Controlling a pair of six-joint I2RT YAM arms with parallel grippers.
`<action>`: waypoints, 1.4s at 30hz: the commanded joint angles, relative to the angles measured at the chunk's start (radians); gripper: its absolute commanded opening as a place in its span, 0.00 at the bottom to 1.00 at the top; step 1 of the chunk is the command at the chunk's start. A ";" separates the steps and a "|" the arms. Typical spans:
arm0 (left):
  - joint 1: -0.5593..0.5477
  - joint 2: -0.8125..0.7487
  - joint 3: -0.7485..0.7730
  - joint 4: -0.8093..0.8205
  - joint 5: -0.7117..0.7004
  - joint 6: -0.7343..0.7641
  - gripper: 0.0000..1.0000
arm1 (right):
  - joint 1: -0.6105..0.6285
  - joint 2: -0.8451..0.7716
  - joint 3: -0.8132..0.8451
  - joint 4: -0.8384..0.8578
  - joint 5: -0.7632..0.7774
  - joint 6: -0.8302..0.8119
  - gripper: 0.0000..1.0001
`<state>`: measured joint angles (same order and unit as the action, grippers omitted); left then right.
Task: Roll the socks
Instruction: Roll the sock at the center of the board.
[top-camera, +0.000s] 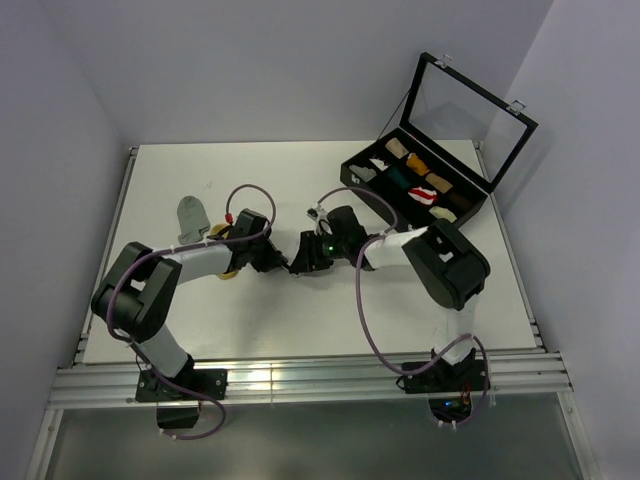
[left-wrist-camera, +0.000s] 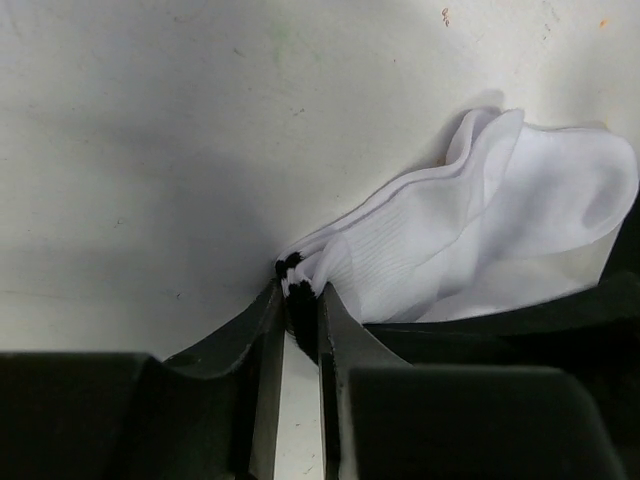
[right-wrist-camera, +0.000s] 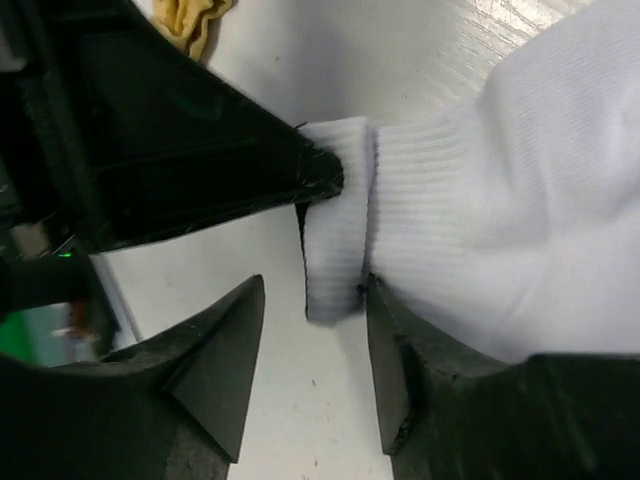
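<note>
The two arms meet at the middle of the surface (top-camera: 300, 170), hands tip to tip.

The left hand (left-wrist-camera: 300, 297) is clamped on the white sock (left-wrist-camera: 500, 220) at its black-striped cuff. Its fingers (left-wrist-camera: 340, 335) are pressed together with only the folded edge of cloth between them. From that pinch the rest of the sock spreads out to the right in the left wrist view. It is bunched in loose folds and lies on the surface.

The right hand (right-wrist-camera: 315, 290) has its fingers (right-wrist-camera: 215, 370) apart. The doubled-over cuff hangs in the gap between their tips. One finger lies against the ribbed body of the sock; the other stands clear of it. In the right wrist view, a left-hand finger nips the top corner of the cuff just above that gap.

From above, the two hands cover the white sock almost entirely.

The grey sock (top-camera: 193, 215) lies flat on the left of the surface, beyond the left arm. The yellow sock (top-camera: 229, 272) lies crumpled under that arm's wrist, close beside the hands, and only its edges show.

A case (top-camera: 458, 125) stands at the far right with its glass lid up, and small coloured rolls (top-camera: 425, 180) sit in its compartments.
</note>
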<state>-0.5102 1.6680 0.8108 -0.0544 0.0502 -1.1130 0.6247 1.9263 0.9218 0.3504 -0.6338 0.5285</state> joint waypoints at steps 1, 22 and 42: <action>-0.007 0.038 0.034 -0.134 -0.046 0.074 0.09 | 0.058 -0.129 -0.027 -0.162 0.284 -0.157 0.54; -0.010 0.056 0.117 -0.209 -0.023 0.125 0.09 | 0.392 -0.225 -0.055 -0.033 0.850 -0.495 0.53; -0.010 0.068 0.123 -0.213 -0.006 0.130 0.09 | 0.417 -0.144 0.017 -0.039 0.873 -0.565 0.51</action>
<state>-0.5140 1.7100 0.9215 -0.2089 0.0517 -1.0119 1.0248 1.7737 0.8940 0.2745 0.2108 -0.0101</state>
